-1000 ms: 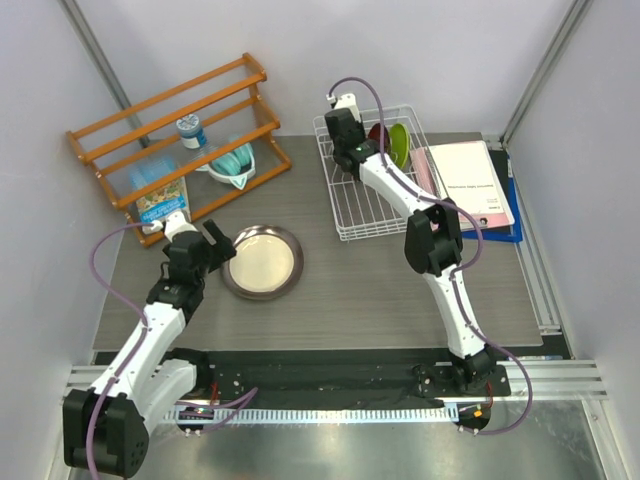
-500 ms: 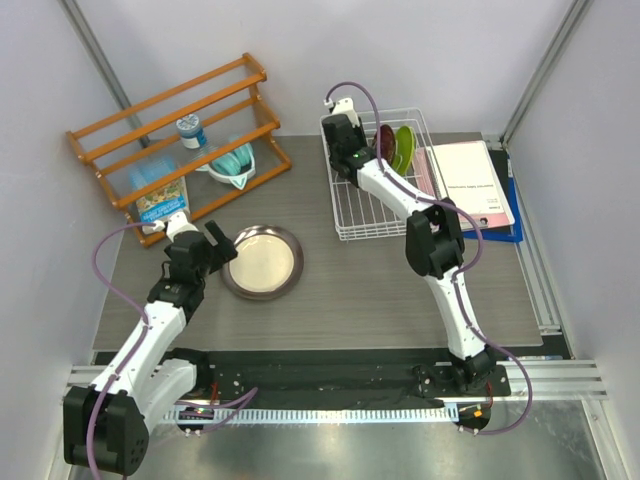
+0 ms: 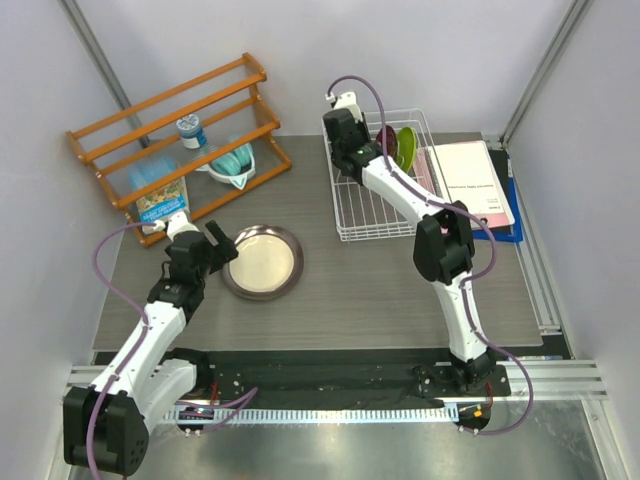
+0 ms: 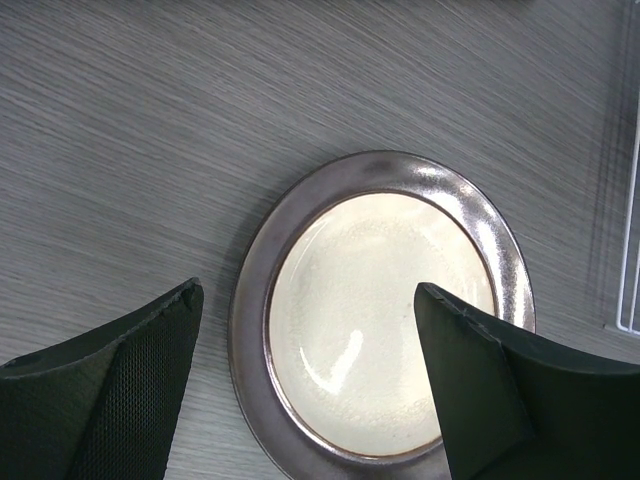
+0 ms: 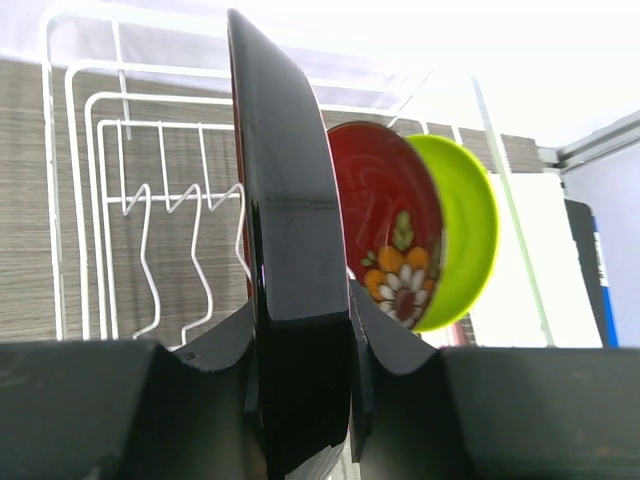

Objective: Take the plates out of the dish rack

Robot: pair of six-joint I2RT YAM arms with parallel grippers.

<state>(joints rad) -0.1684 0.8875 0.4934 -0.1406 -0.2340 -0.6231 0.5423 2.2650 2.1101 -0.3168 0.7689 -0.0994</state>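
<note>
Pinching a dark plate (image 5: 280, 200), maybe red-rimmed, with the right hand (image 5: 300, 340) in the dish rack (image 3: 368, 212) by the far edge of the table (image 3: 390, 295). Holding the left hand (image 4: 305, 295) wide apart. Needing a straight lift up next.

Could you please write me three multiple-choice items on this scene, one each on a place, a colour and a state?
1. The round cream-centred, dark-rimmed plate lies: A in the white wire rack; B flat on the grey table; C on the orange wooden shelf.
2. Behind the flowered dark red round plate stands a plate coloured: A lime green; B blue; C white.
3. The right arm's fingers are: A open and empty; B shut on the rim of a glossy dark plate; C shut on a booklet.
Answers: 1 B, bare tabletop surrounds it. 2 A, the lime green plate shows past it. 3 B, both fingers pinch its edge.
</note>
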